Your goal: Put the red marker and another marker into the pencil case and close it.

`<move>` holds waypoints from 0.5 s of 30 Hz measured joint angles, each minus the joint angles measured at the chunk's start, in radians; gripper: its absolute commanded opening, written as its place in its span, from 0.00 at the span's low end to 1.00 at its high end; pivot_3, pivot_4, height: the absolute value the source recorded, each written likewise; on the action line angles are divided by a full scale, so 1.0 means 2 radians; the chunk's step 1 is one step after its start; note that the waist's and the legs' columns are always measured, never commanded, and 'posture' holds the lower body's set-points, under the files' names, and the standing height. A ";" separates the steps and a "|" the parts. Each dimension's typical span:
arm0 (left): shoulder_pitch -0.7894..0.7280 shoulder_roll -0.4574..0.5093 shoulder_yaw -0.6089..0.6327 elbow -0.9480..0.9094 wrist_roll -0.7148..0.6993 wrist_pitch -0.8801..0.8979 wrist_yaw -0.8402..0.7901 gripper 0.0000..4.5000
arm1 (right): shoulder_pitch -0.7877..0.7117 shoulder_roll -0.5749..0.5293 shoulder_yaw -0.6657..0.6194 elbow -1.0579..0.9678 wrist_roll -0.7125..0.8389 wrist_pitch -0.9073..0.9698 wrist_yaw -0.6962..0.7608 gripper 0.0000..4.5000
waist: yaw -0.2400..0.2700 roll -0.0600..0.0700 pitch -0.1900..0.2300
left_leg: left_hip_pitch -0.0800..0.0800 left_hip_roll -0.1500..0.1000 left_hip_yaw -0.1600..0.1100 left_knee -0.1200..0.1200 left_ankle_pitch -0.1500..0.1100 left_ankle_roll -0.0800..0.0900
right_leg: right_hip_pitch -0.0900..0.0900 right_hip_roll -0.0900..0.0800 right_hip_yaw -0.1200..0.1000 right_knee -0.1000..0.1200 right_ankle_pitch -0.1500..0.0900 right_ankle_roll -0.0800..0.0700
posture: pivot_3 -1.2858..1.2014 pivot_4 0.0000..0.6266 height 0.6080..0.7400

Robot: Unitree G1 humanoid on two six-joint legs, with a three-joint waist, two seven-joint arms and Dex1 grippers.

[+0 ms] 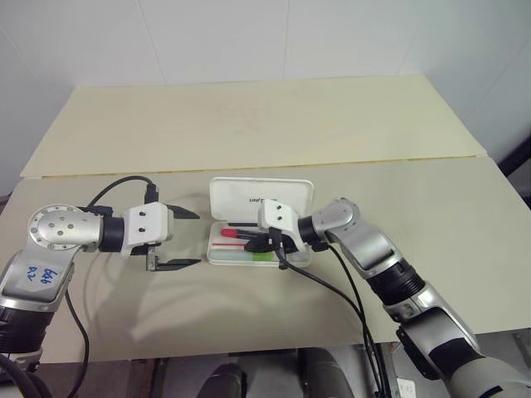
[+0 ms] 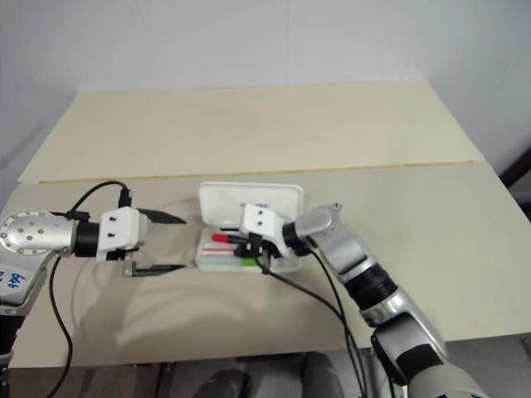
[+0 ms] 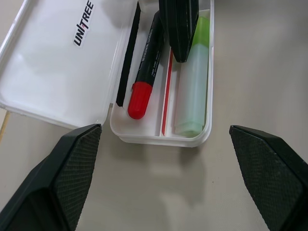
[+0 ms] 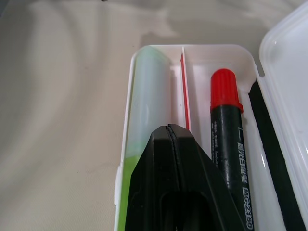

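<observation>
The white pencil case [image 1: 214, 249] lies open mid-table, its "UNITREE" lid [image 1: 261, 197] folded back flat. In the tray, the red marker [image 3: 144, 72] with its black barrel lies beside the lid hinge. The pale-green highlighter [image 3: 192, 91] lies in the other compartment, past a red divider line. My right gripper [image 4: 169, 132] is shut and empty, its tips hovering over the tray between the two markers. My left gripper [image 1: 187, 239] stands open just left of the case, pointing at its short end and holding nothing.
The case rests on a light wooden table [image 1: 431, 224] with a seam [image 1: 373, 162] running across behind the lid. Black cables [image 1: 332, 290] trail from the right wrist toward the front edge; another cable [image 1: 124, 182] loops off the left wrist.
</observation>
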 measured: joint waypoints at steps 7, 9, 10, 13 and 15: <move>0.000 0.000 0.000 0.000 0.000 0.000 0.001 1.00 | -0.002 0.000 -0.010 -0.031 0.016 0.013 -0.003 0.01 | 0.000 0.000 0.000 | 0.000 0.000 0.000 0.000 0.000 0.000 | 0.000 0.000 0.000 0.000 0.000 0.000 | 0.52 0.24 1.00; 0.000 0.000 0.000 0.000 0.000 0.000 0.001 1.00 | -0.004 0.001 -0.015 -0.032 0.023 0.019 -0.006 0.01 | 0.000 0.000 0.000 | 0.000 0.000 0.000 0.000 0.000 0.000 | 0.000 0.000 0.000 0.000 0.000 0.000 | 0.52 0.24 1.00; 0.000 0.000 0.000 0.000 0.000 0.000 0.001 1.00 | -0.005 0.001 -0.019 -0.032 0.027 0.021 -0.008 0.01 | 0.000 0.000 0.000 | 0.000 0.000 0.000 0.000 0.000 0.000 | 0.000 0.000 0.000 0.000 0.000 0.000 | 0.52 0.24 1.00; 0.000 0.000 -0.002 0.000 0.000 0.000 0.001 1.00 | -0.005 -0.006 -0.031 -0.039 0.041 0.033 -0.005 0.01 | 0.000 0.000 0.000 | 0.000 0.000 0.000 0.000 0.000 0.000 | 0.000 0.000 0.000 0.000 0.000 0.000 | 0.52 0.24 1.00; 0.000 0.000 -0.004 0.000 0.000 0.000 0.001 1.00 | -0.005 -0.022 -0.040 -0.052 0.054 0.043 0.002 0.01 | 0.001 0.000 0.000 | 0.000 0.000 0.000 0.000 0.000 0.000 | 0.000 0.000 0.000 0.000 0.000 0.000 | 0.52 0.24 1.00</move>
